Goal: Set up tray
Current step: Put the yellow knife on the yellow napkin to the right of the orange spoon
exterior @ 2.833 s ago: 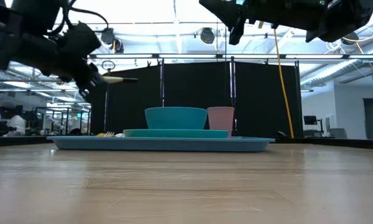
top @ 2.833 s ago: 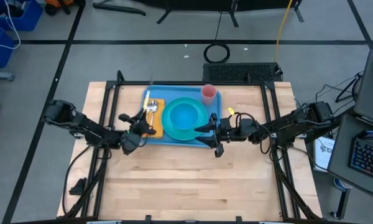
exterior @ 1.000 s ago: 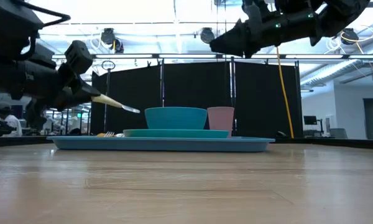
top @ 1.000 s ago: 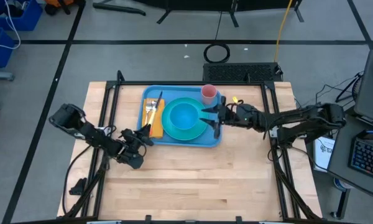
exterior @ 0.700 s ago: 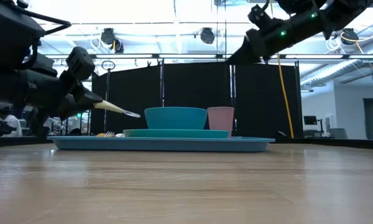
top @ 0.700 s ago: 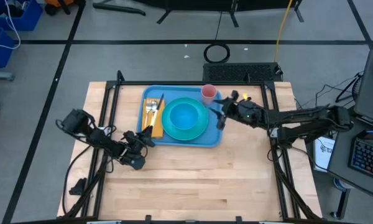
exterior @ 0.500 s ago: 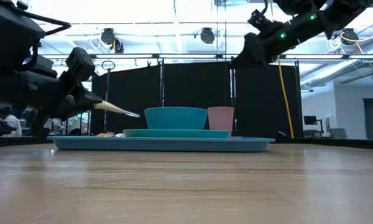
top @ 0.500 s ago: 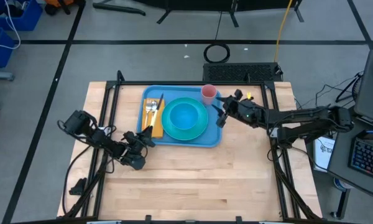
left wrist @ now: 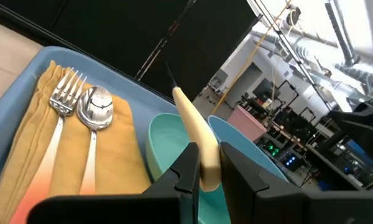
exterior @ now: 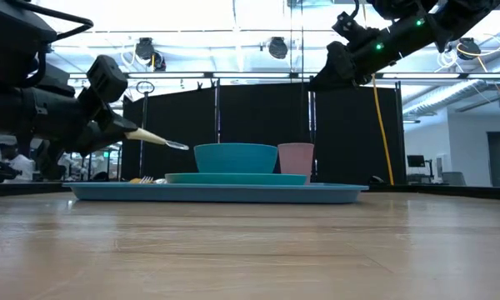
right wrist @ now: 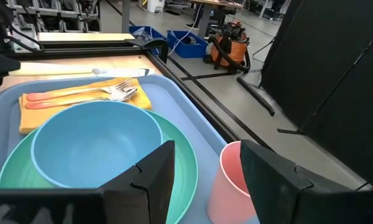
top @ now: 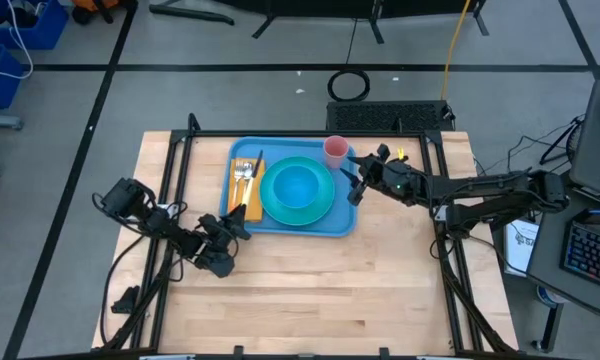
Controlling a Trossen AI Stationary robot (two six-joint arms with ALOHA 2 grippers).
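Observation:
The light-blue tray lies on the table's far half. It carries a teal plate with a blue bowl, a pink cup, and an orange napkin with a fork and spoon on it. My left gripper hovers at the tray's near-left corner, shut on a pale cream utensil. My right gripper hangs open and empty just past the tray's right rim, near the cup. My left gripper pinches the cream utensil's handle between its two fingers. The fingers lie along the utensil, slanting toward the tray from the near left. The utensil is lifted clear, and its silvery tip points slightly down over the tray's left part.
The near half of the wooden table is bare. Metal frame rails run along the table's left side and right side. The napkin with fork and spoon fills the tray's left strip, beside the plate.
My right gripper has drawn back from over the plate's right edge toward the table's far side and slightly right, staying open. My left gripper has kept its hold on the utensil near the tray's near-left corner.

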